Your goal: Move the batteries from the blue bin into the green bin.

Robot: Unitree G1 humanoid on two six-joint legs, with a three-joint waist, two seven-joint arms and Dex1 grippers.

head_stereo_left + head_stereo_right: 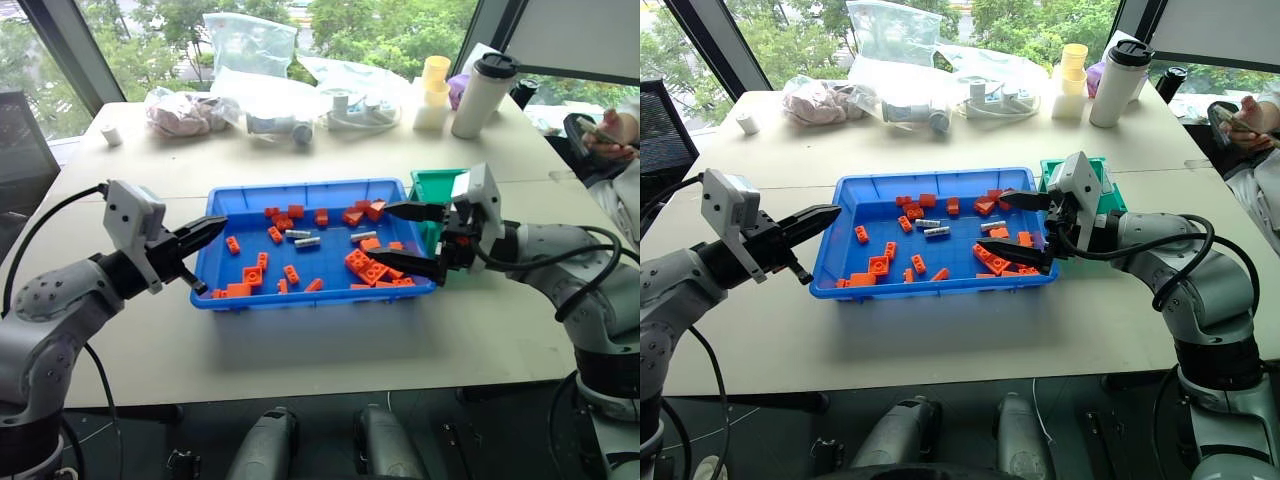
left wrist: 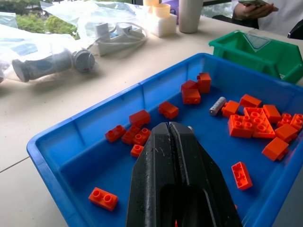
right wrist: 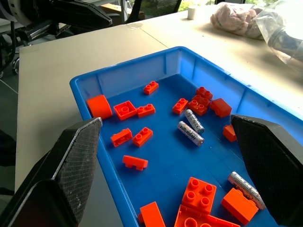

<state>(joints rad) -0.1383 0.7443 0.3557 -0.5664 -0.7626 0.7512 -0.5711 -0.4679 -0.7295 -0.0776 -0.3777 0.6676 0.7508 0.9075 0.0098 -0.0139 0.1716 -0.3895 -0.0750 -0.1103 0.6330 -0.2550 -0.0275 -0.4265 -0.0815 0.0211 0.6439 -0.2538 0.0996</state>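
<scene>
The blue bin (image 1: pixel 300 189) sits mid-table and holds three silver batteries among orange bricks: two side by side (image 1: pixel 298 234) (image 1: pixel 307 242) and one further right (image 1: pixel 363 237). In the right wrist view the pair (image 3: pixel 190 133) lies near the middle and the third battery (image 3: pixel 246 184) is close by. The green bin (image 1: pixel 432 185) stands at the blue bin's far right corner. My right gripper (image 1: pixel 398 237) hovers open over the blue bin's right end, with nothing between its fingers. My left gripper (image 1: pixel 212 228) is shut and empty, its tip over the bin's left rim.
Several orange bricks (image 1: pixel 370 268) are scattered through the blue bin. Plastic bags (image 1: pixel 185 110), a white tumbler (image 1: pixel 483 95) and stacked cups (image 1: pixel 433 92) line the table's far side. A person's hand (image 1: pixel 610 130) holds something at the far right edge.
</scene>
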